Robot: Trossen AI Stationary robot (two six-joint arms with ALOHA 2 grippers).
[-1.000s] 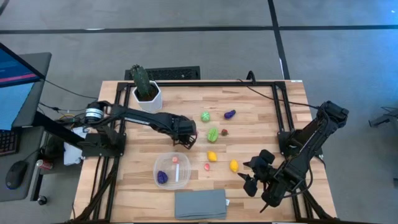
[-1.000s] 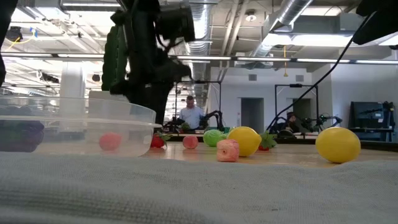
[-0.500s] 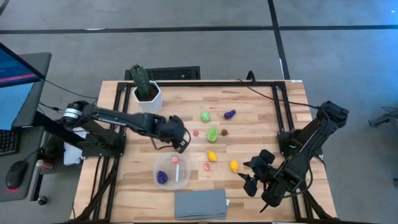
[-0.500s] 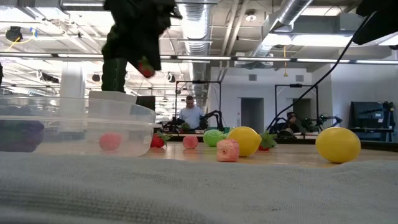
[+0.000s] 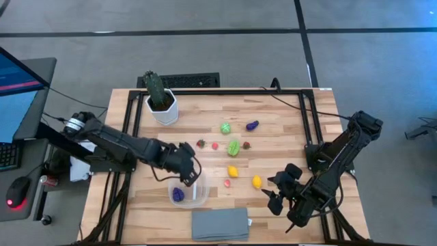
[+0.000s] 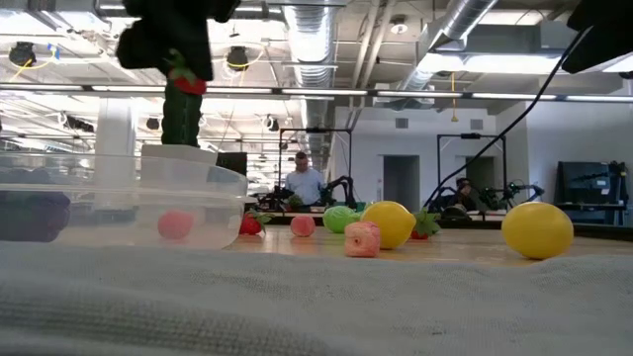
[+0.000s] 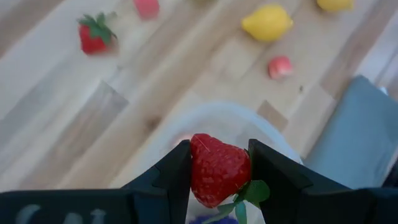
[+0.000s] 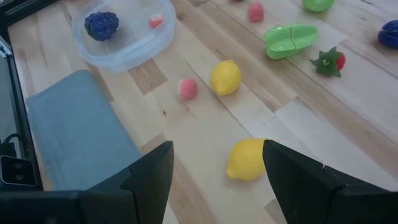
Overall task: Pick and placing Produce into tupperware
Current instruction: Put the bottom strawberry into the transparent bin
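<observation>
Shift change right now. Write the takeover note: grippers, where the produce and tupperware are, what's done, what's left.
Left gripper: shut on a strawberry, above the tupperware.
Right gripper: open and empty, waiting at the table's right side.
Done: purple berry and a pink piece in the tupperware.
Left: drop the strawberry, then move the loose pieces: two lemons, pink piece, green pieces, two more strawberries, purple piece.

gripper (image 6: 181,61) (strawberry (image 6: 184,79) clamped) above tupperware (image 6: 213,188)

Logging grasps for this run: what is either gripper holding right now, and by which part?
The left gripper pinches a strawberry across its red body, leaves pointing up. The right gripper is open and holds nothing.
</observation>
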